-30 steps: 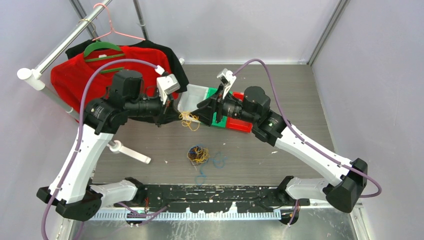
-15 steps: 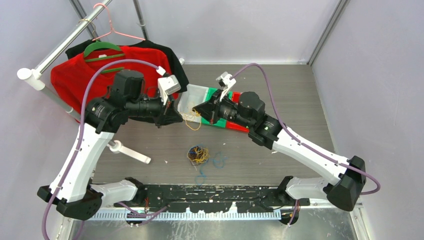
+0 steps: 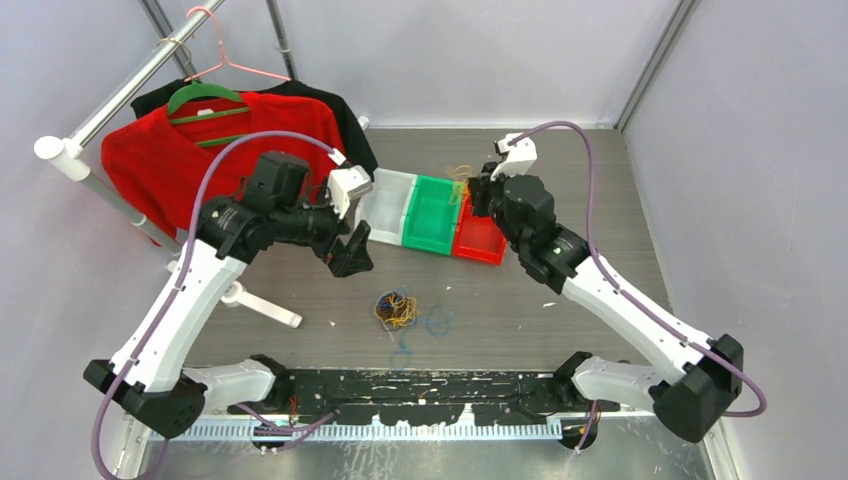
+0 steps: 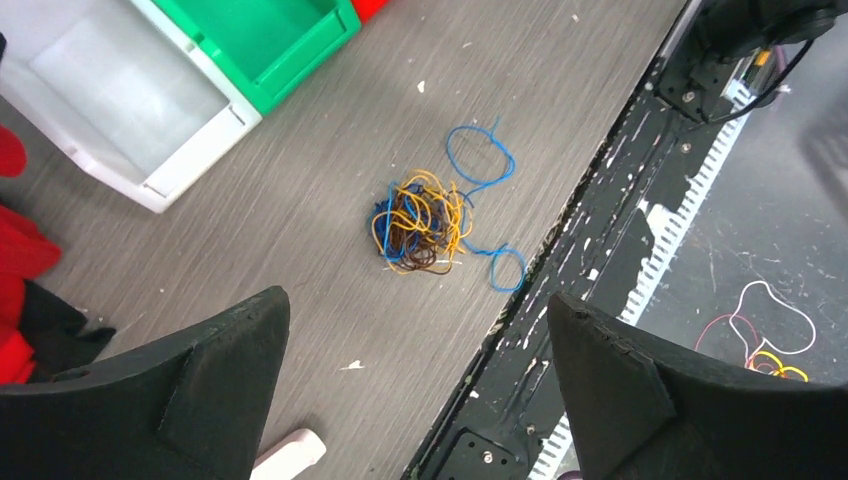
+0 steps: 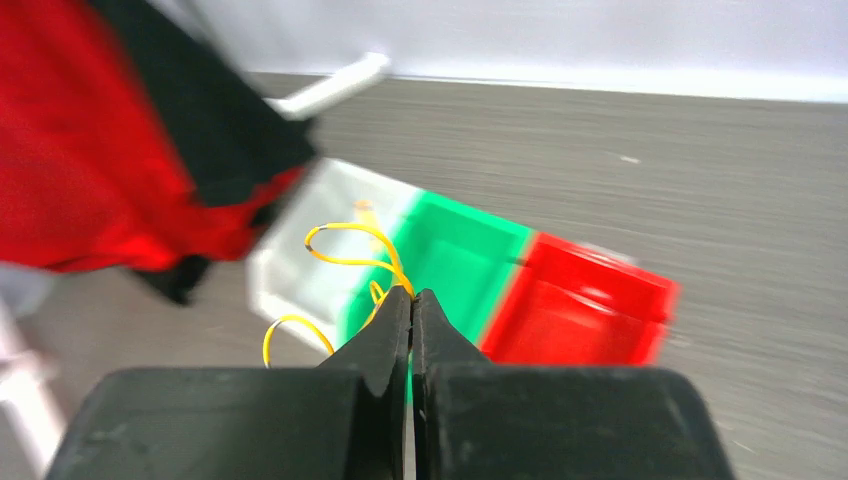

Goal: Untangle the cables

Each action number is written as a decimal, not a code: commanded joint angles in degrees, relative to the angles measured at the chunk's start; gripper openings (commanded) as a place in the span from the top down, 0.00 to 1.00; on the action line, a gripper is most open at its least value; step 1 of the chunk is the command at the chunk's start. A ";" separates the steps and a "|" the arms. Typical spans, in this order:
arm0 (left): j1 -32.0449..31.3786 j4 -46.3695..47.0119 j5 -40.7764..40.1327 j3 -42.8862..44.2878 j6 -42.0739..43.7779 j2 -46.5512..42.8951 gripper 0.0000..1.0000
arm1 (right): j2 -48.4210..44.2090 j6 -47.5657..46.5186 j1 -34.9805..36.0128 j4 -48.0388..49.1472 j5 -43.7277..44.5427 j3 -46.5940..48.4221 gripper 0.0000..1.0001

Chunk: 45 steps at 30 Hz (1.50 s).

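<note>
Right gripper (image 5: 411,295) is clenched on one yellow wire (image 5: 352,238), which I hold above the bins (image 5: 470,218), presumably for sorting. Left gripper (image 4: 415,300), jaws wide, hangs over the tangled cables (image 4: 420,222) at frame centre.

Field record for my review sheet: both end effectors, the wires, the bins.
left end effector: open, empty, above the grey table
right end effector: shut on thin yellow wire strand, raised by the bins
clump: tangled clump of blue, yellow-orange and brown wires, on the table
loose strands: blue wire loops beside the clump
bins: white plastic bin, green plastic bin, red plastic bin, in a row
</note>
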 commanded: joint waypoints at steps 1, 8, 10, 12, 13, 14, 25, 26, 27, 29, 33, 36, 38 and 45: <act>-0.09 -0.03 -1.48 -1.04 1.23 1.50 0.00 | 4.98 -5.01 -4.70 -4.67 14.32 2.19 0.99; -0.08 -5.63 -4.03 -2.07 4.84 5.19 0.00 | 15.92 -8.64 -9.11 -5.56 18.82 4.10 0.96; -0.08 -7.49 -5.11 -1.10 4.56 7.50 0.01 | 18.84 -8.49 -9.31 -5.71 18.18 4.56 0.90; 0.00 -7.78 -4.87 -1.46 4.08 8.40 0.01 | 21.79 -7.91 -9.62 -6.27 17.11 5.77 0.80; -0.04 -7.34 -4.30 -2.15 4.03 8.32 0.00 | 23.13 -7.58 -9.87 -7.43 16.77 6.97 0.68; -0.02 -6.34 -4.00 -3.22 4.02 7.97 0.01 | 24.60 -7.12 -10.21 -9.47 16.95 8.88 0.55; -0.08 -0.86 0.56 -10.61 4.90 8.87 0.10 | 24.20 -2.02 -12.06 -24.86 13.38 20.02 0.28; -0.08 -0.10 1.38 -11.55 4.86 9.13 0.11 | 23.04 -1.09 -11.91 -24.55 10.68 19.03 0.30; -0.15 0.81 2.04 -12.56 4.96 9.32 0.12 | 21.47 -0.27 -11.26 -23.53 7.82 17.18 0.31; -0.53 2.89 2.61 -15.00 5.23 10.00 0.12 | 18.69 1.47 -9.06 -22.35 3.50 13.07 0.30; -3.02 7.73 1.97 -19.18 5.85 13.27 0.12 | 15.16 5.09 0.37 -20.85 1.90 4.78 0.28; -3.84 11.09 1.33 -20.45 5.47 16.41 0.12 | 11.00 5.51 8.01 -15.73 -2.04 -3.88 0.27; -3.85 13.64 0.71 -21.23 5.12 18.35 0.14 | 7.95 3.61 10.68 -9.92 -8.54 -9.49 0.26; -3.81 22.00 -1.42 -23.12 1.70 24.05 0.22 | 3.90 -8.66 13.49 1.10 -19.09 -19.00 0.20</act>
